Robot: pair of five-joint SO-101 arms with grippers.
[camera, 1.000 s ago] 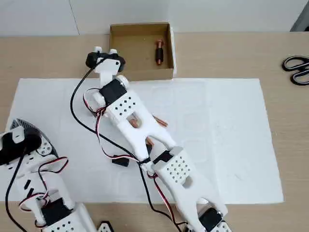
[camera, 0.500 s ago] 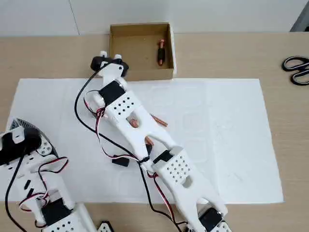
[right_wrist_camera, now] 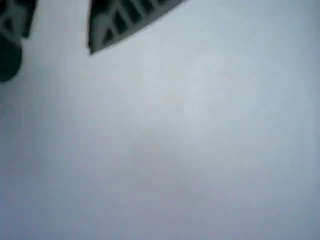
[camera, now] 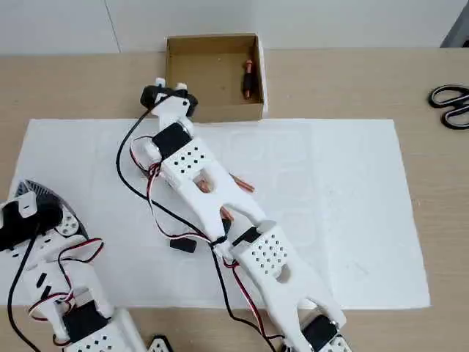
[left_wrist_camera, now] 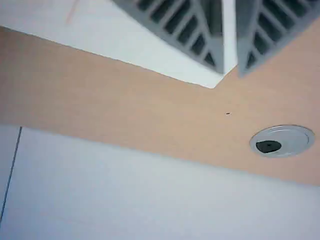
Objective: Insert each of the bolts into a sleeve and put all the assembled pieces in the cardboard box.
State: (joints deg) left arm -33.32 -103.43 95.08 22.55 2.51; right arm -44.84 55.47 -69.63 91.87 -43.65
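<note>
The cardboard box stands at the table's back edge, and one assembled bolt-and-sleeve piece lies inside by its right wall. My right gripper hangs over the box's near-left corner; its dark fingers stand apart over a white surface, holding nothing. Two copper bolts lie on the white paper, partly hidden by the right arm. My left gripper rests at the paper's left edge. Its grey fingers are nearly together over the paper's corner, with nothing between them.
Black scissors lie at the far right of the table. A round metal grommet sits in the wooden tabletop beyond the left gripper. Cables trail beside the right arm, and the paper's right half is bare.
The right arm's wrist has shifted a little right, toward the box's front wall. The assembled piece in the box has rolled against the right wall. The left arm has not moved.
</note>
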